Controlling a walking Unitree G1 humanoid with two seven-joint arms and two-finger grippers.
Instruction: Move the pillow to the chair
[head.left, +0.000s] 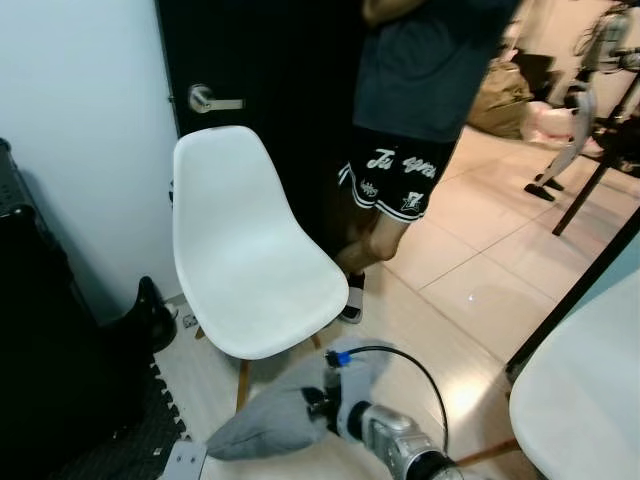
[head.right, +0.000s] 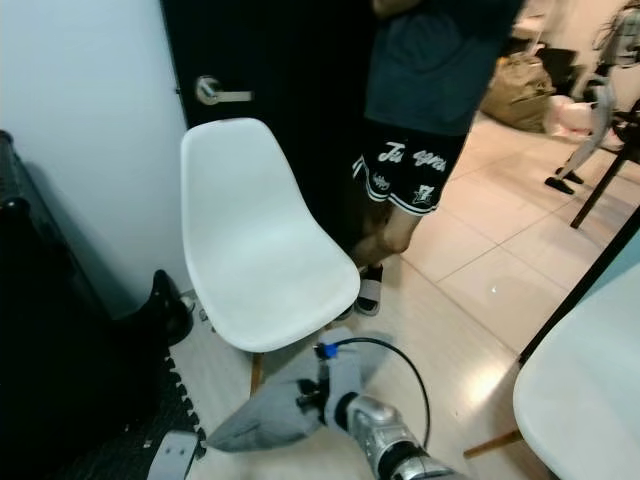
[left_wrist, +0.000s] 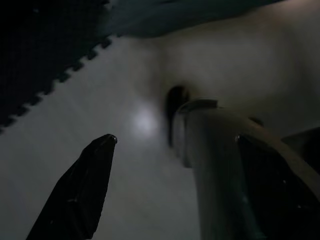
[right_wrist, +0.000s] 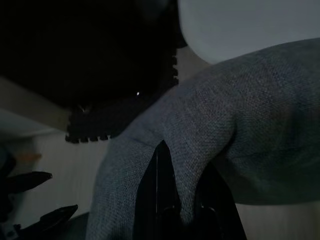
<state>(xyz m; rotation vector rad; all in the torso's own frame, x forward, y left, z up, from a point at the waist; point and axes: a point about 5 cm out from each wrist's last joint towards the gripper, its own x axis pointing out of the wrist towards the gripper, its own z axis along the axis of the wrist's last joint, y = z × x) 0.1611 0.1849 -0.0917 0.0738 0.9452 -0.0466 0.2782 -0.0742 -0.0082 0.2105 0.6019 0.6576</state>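
Note:
A grey pillow (head.left: 275, 415) hangs low over the floor, just in front of the white shell chair (head.left: 250, 250) and below its seat edge. My right gripper (head.left: 318, 405) is shut on the pillow's fabric. In the right wrist view its fingers (right_wrist: 160, 200) pinch a fold of the grey pillow (right_wrist: 215, 125). The chair's seat is bare and faces me. In the left wrist view my left gripper (left_wrist: 175, 137) hangs open over the pale floor, with its black fingers (left_wrist: 75, 195) wide apart.
A person (head.left: 420, 100) in dark shorts stands right behind the chair, by a black door (head.left: 270, 70). A black cabinet (head.left: 40, 330) and a foam mat (head.left: 120, 440) lie to the left. Another white seat (head.left: 590, 390) is at the lower right.

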